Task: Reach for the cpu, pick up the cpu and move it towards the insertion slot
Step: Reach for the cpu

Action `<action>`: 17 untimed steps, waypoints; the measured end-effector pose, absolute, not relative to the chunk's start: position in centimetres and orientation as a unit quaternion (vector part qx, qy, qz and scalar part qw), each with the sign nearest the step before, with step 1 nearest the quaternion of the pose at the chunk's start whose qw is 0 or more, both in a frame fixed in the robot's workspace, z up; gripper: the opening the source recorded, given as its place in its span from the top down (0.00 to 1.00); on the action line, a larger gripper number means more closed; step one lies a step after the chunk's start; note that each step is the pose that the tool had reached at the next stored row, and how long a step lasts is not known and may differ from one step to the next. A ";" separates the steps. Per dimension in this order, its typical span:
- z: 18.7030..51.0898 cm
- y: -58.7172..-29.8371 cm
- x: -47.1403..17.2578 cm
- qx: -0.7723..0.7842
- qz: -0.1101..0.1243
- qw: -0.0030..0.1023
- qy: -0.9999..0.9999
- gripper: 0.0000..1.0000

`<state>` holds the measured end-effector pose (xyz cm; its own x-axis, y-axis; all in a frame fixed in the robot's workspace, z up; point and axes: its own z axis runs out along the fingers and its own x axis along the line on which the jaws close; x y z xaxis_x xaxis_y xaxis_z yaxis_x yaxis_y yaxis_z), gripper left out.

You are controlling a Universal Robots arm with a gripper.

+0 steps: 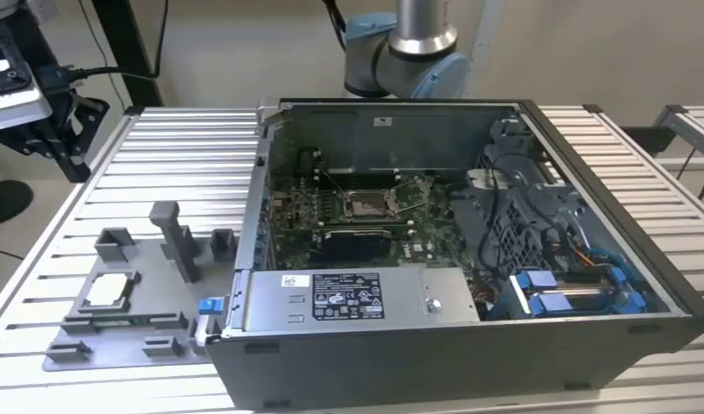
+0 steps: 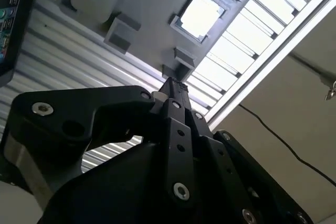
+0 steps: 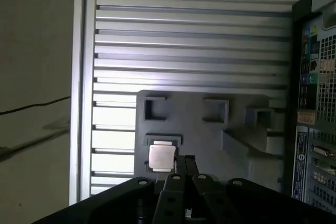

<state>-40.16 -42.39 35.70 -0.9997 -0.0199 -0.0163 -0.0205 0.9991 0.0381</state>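
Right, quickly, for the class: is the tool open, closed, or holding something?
Tool: closed, holding nothing; the cpu lies on the grey fixture.

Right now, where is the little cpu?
The cpu lies on the grey fixture plate, at the exterior view's left, beside the open computer case.

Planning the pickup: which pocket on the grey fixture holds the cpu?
The pocket at the fixture's edge on the exterior view's left: the pale square cpu lies in it, while the other pockets show bare grey.
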 end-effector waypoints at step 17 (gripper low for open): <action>34.8 -43.2 -41.5 -0.010 0.019 0.008 1.000 1.00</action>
<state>-41.46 -43.22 34.85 -0.9997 -0.0199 -0.0162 -0.0205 0.9991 0.0381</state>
